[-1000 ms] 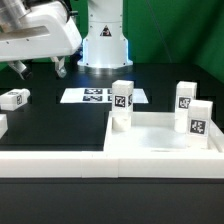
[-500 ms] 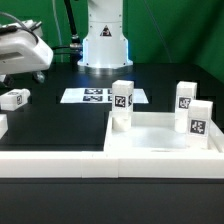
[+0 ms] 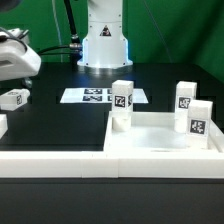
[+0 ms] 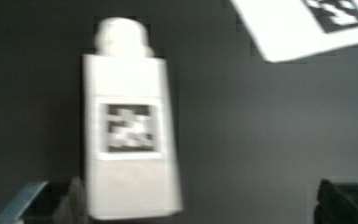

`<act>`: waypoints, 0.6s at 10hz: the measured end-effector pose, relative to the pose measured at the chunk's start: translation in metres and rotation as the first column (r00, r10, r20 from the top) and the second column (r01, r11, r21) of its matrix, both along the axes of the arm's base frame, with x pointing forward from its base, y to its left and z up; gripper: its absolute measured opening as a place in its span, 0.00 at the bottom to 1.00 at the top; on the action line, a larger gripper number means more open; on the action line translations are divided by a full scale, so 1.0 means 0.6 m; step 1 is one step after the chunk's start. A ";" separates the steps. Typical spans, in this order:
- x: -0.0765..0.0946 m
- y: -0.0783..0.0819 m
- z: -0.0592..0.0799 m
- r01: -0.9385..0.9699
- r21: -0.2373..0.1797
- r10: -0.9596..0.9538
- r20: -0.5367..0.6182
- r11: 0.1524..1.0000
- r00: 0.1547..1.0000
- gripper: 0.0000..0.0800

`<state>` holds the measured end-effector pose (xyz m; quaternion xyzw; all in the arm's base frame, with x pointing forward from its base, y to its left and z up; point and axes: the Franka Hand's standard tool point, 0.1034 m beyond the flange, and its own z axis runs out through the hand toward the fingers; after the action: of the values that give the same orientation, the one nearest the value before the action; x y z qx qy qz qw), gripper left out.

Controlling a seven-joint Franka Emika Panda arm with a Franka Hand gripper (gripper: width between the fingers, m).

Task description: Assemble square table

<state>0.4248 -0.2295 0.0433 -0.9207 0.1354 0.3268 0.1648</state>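
Fingers spread wide, folks: in the wrist view the two dark fingertips of the gripper stand far apart at the edges of the picture, clamping nothing, and between them lies a short white plastic table leg with a black-and-white marker tag on its face and a narrower peg at one end. It lies flat on the black bench, one end reaching in between the fingertips, with a clear gap only on the picture's right, though no pad touches it. Near the peg end, off to one side, sits the corner of a second white tagged piece, apart from the leg; what it belongs to I cannot tell from this view. Over to the exterior view: the white robot arm hangs low over the bench's far corner on the exterior view's left, and just below it a white tagged leg lies on its side by that edge. The white plastic square tray-like tabletop with the raised rim rests at the near edge, toward the exterior view's right, with three white tagged legs standing upright at its corners: one at the far corner on the exterior view's left, two close together on the exterior view's right. Behind it, the flat white marker board lies near the arm's white base.
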 end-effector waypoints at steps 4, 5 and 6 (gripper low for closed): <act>0.014 -0.021 0.009 -0.032 -0.017 0.033 0.025 0.999 0.999 0.81; 0.014 -0.021 0.009 -0.032 -0.017 0.033 0.025 0.999 0.999 0.81; 0.010 -0.020 0.005 -0.029 -0.016 0.029 0.019 0.999 0.999 0.81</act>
<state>0.4307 -0.2416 0.0460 -0.9270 0.1231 0.3191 0.1541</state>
